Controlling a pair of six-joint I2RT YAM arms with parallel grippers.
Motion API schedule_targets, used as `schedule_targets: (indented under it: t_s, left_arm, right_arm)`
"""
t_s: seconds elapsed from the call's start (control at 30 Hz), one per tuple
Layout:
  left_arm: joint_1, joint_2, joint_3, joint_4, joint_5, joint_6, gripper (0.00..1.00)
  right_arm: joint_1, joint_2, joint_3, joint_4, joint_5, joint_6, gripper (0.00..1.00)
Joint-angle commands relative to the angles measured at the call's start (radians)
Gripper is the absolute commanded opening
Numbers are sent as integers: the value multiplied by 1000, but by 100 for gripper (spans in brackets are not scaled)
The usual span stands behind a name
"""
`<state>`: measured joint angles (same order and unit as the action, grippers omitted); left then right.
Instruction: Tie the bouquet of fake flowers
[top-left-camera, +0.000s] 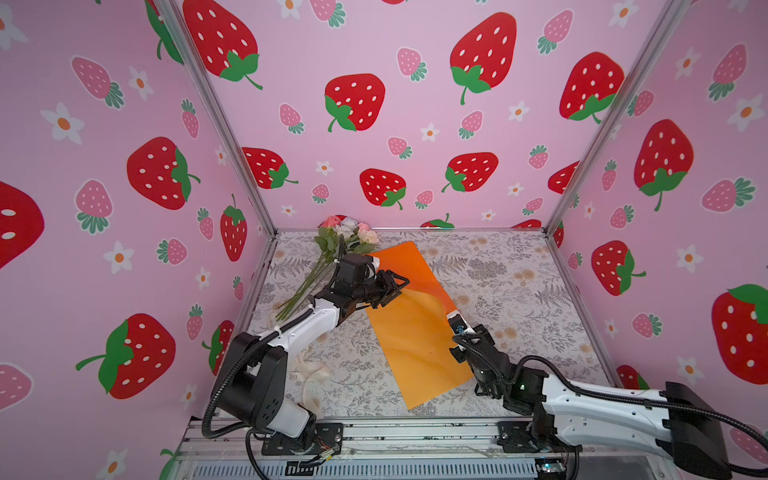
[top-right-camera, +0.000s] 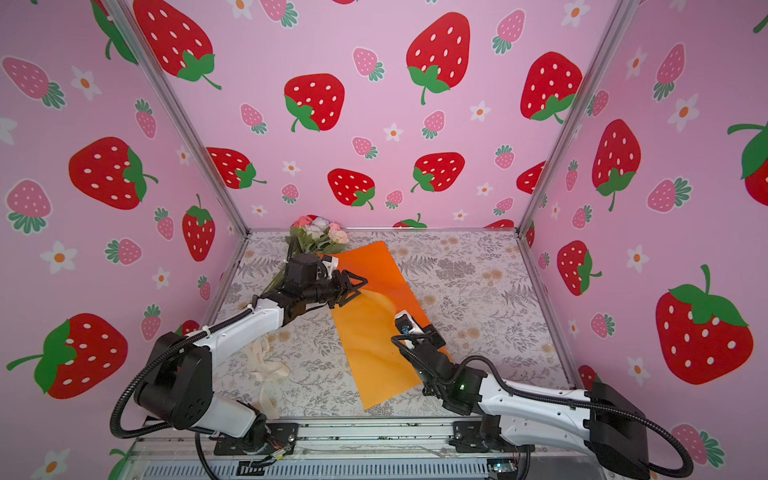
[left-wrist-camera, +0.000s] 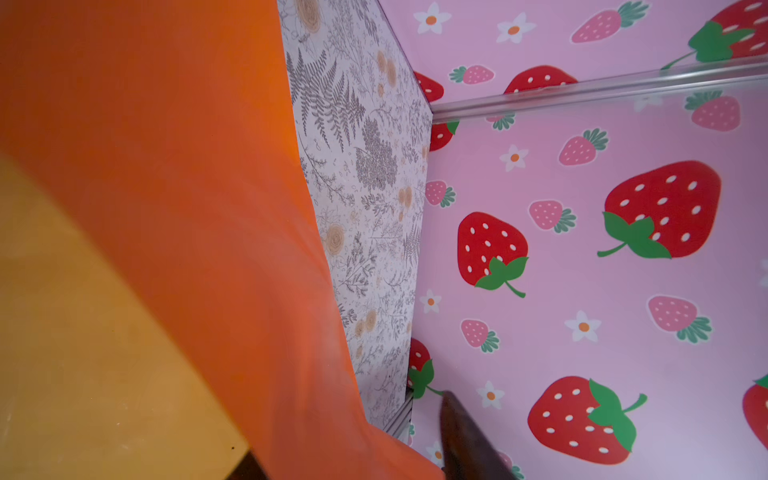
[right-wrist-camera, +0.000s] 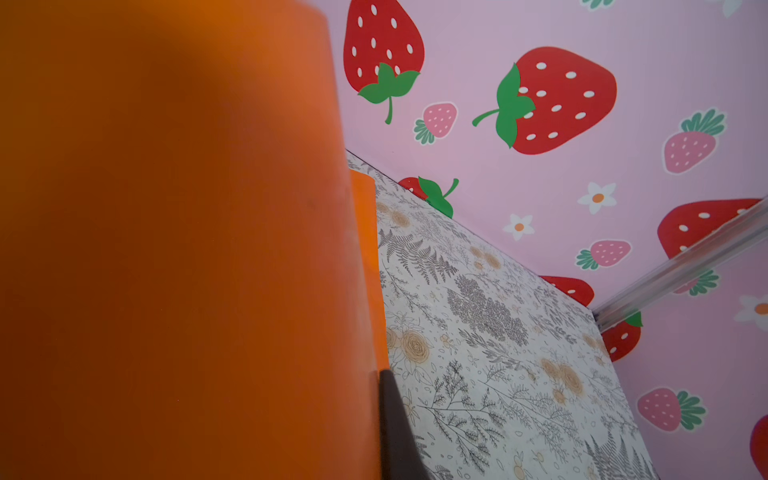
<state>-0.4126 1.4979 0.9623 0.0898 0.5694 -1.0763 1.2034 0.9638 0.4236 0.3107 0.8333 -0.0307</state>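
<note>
Orange wrapping paper (top-left-camera: 415, 345) lies slantwise across the middle of the patterned surface (top-left-camera: 519, 291), and both arms are busy with it rather than with the flowers. The bouquet of fake flowers (top-left-camera: 338, 243) rests untouched in the far left corner. Its pink, white and peach heads (top-left-camera: 351, 230) are up against the back wall, and its stems (top-left-camera: 305, 289) fan out toward the near left, just beside the paper's far corner. The left gripper (top-left-camera: 395, 293) hovers over the paper's left edge with its jaws spread. The left wrist view shows the sheet running between the two fingers, though I cannot tell whether either one touches it. The right gripper (top-left-camera: 454, 321) is pressed together on the paper's right edge, which curls up off the surface there. A cream ribbon (top-left-camera: 309, 374) lies loose near the left arm's base, well apart from the bouquet. The bunch looks very light. The heads and leaves are probably soft and easily crushed, while the stems are thin, springy and likely slick plastic, apt to splay or roll apart. The best hold is probably midway along the stems, just below the leaves, where they converge and one pinch can gather them all. Nothing is tied yet.
</note>
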Motion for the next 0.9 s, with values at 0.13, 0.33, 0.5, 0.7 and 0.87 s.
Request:
schedule_targets:
  t_s: [0.13, 0.33, 0.5, 0.7, 0.87]
  left_arm:
    - [-5, -142, 21, -210, -158, 204, 84]
    - [-23, -123, -12, -145, -126, 250, 79]
    - [-91, -23, 54, -201, -157, 344, 61]
    - [-150, 206, 190, -246, -156, 364, 56]
    - [-166, 352, 273, -257, -183, 341, 54]
  right_arm:
    - [-308, -129, 61, -80, -208, 170, 0]
    - [-536, -137, 88, -109, -376, 324, 0]
    - [-654, -132, 79, -111, -477, 456, 0]
    - [-790, -138, 64, -110, -601, 534, 0]
    - [-904, -131, 54, -107, -699, 569, 0]
